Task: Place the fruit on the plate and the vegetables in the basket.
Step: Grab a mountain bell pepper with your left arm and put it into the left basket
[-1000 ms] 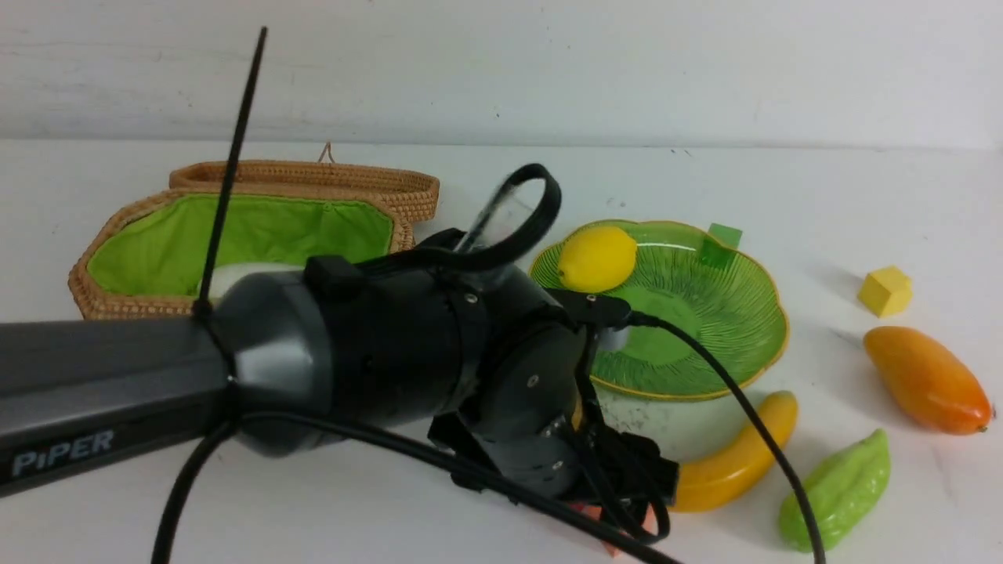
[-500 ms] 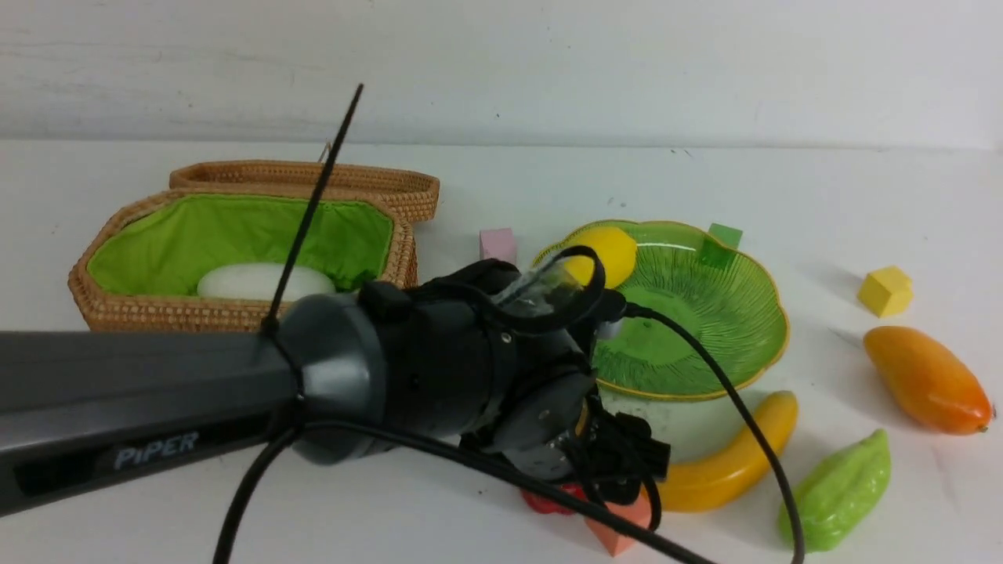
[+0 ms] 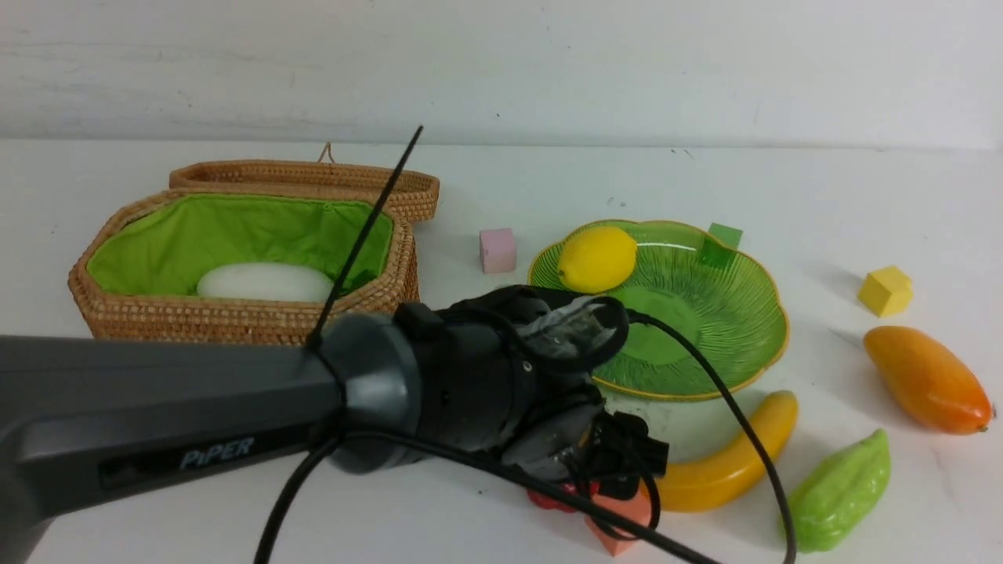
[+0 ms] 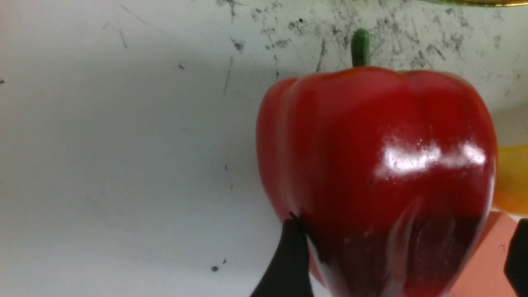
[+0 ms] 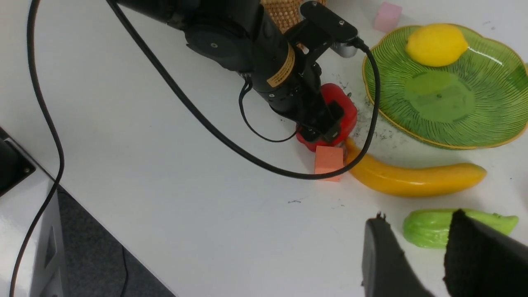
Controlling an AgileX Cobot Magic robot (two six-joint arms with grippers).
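Observation:
A shiny red bell pepper (image 4: 375, 165) lies on the table in front of the green plate (image 3: 705, 329). My left gripper (image 4: 404, 255) is open and straddles it: one finger touches its side, the other stands off. From the front, my left arm hides most of the pepper (image 3: 548, 499). A lemon (image 3: 597, 258) sits on the plate. The banana (image 3: 729, 458), the mango (image 3: 927, 380) and the green gourd (image 3: 842, 489) lie on the table at the right. A white radish (image 3: 265, 282) rests in the basket (image 3: 235, 317). My right gripper (image 5: 417, 215) hovers part open and empty high above the table.
A salmon cube (image 5: 328, 161) touches the pepper and the banana's end. A pink cube (image 3: 498, 250) sits left of the plate, a green cube (image 3: 721, 243) at its far rim, a yellow cube (image 3: 885, 291) far right. The basket's lid lies open behind it.
My left arm has dropped lower and reached forward, bringing the open gripper down around the pepper. The lemon and the pink cube have come out from behind the wrist.

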